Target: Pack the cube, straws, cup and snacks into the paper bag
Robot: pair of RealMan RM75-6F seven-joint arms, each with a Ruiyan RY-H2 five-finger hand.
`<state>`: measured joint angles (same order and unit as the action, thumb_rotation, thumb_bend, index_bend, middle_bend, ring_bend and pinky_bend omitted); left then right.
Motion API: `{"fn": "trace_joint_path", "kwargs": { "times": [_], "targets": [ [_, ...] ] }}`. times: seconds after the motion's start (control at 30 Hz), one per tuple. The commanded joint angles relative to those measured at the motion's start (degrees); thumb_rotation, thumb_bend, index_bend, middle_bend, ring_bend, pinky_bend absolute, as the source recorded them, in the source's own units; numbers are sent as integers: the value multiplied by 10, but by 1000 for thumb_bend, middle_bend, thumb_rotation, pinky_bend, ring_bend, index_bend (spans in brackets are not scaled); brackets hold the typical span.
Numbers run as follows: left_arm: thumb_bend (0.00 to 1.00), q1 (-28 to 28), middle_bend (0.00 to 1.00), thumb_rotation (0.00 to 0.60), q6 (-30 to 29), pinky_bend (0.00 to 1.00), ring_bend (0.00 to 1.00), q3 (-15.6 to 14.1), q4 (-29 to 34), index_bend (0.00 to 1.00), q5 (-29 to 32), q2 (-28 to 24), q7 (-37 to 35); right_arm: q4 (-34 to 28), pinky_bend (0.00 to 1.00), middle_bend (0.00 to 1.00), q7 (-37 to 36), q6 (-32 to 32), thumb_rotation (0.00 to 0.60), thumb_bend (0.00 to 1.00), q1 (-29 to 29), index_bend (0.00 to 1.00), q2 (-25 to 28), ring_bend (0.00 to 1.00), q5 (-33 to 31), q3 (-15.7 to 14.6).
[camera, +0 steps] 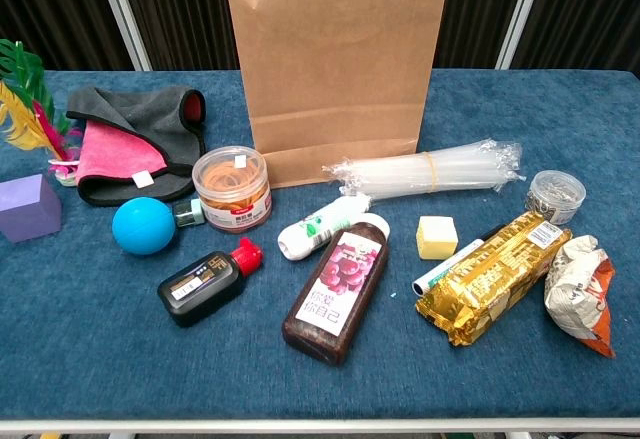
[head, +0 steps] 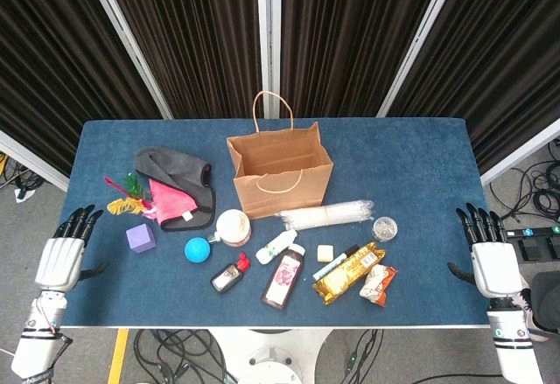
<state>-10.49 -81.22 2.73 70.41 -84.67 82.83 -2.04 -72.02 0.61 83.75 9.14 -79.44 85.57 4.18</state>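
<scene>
The brown paper bag (head: pixel 280 171) (camera: pixel 337 59) stands upright and open at the middle of the table. A purple cube (head: pixel 141 238) (camera: pixel 28 208) sits at the left. A bundle of clear straws (head: pixel 325 216) (camera: pixel 425 171) lies just right of the bag. A round cup (head: pixel 233 226) (camera: pixel 232 188) of tan rubber bands stands at the bag's front left. A gold snack pack (head: pixel 349 272) (camera: pixel 493 276) and an orange snack bag (head: pixel 378 284) (camera: pixel 578 290) lie at the front right. My left hand (head: pixel 60 257) hangs open off the table's left edge. My right hand (head: pixel 490 258) hangs open off the right edge.
A grey and pink cloth (head: pixel 179 191), coloured feathers (head: pixel 125 193), a blue ball (head: pixel 197 249), a black ink bottle (head: pixel 229 275), a purple drink bottle (head: pixel 283 276), a white bottle (head: pixel 276 247), a yellow block (head: pixel 325 253), a pen (head: pixel 334 265) and a small clear jar (head: pixel 383 227) crowd the table's front half.
</scene>
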Motion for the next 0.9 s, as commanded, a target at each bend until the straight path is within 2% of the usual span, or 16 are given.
{"fn": "trace_joint_path", "kwargs": {
  "times": [0.03, 0.37, 0.6, 0.73, 0.9],
  "targets": [
    [79, -2, 162, 600, 3, 232, 98, 1, 1, 152, 0, 1, -1, -2, 0, 0, 1, -5, 600, 0, 0, 0, 2, 0, -1, -1],
    [78, 15, 168, 600, 19, 233, 99, -22, 32, 152, 10, 11, 8, 13, 0, 0, -15, -20, 600, 0, 4, 0, 2, 0, 2, -6],
    [78, -9, 173, 600, 72, 234, 99, 1, 42, 153, 43, 18, -10, 22, 0, 0, -21, -12, 600, 0, 2, 0, 5, 0, 3, -2],
    [78, -41, 188, 600, 160, 234, 99, 19, 94, 175, 94, -12, -16, 20, 0, 0, -19, -13, 600, 0, 1, 0, 8, 0, -5, 4],
    [78, -90, 214, 600, 271, 234, 118, 44, 151, 198, 184, -60, 23, 16, 0, 0, -8, -18, 600, 0, 5, 0, 8, 0, -12, 10]
  ]
}}
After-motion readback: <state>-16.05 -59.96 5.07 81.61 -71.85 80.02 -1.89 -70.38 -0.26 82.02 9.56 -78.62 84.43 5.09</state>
